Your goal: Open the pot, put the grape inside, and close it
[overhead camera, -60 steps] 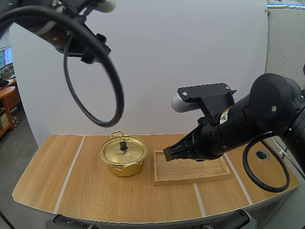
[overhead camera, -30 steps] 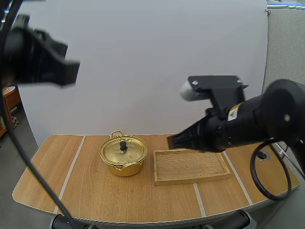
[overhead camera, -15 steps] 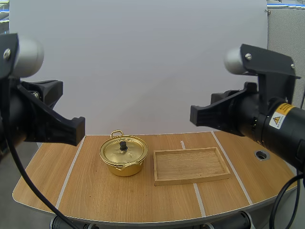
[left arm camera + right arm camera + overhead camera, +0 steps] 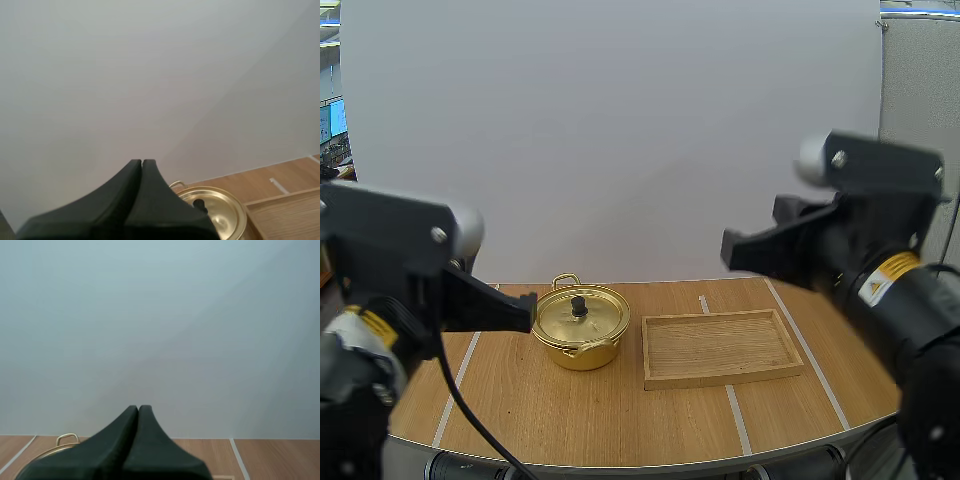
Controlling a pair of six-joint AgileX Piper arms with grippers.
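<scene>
Left arm (image 4: 390,290) now sits low at the left side of the counter (image 4: 570,410), beside the pot (image 4: 580,325); two seconds ago it hung high above. Left hand (image 4: 142,163): fingers pressed together into one wedge, holding nothing, aimed over the pot. Pot stands left of centre, unmoved, lid (image 4: 578,313) seated, knob up. Wooden tray (image 4: 720,347) lies just beside it to the right, its floor bare. Right arm (image 4: 860,265) was reaching down over the tray two seconds ago; it is now withdrawn and raised at the right. Right hand (image 4: 138,409): closed likewise, nothing held. Judgement: both arms backed off a lidded pot means either finished or not begun. Any grape inside is hidden by the lid; cannot tell.
</scene>
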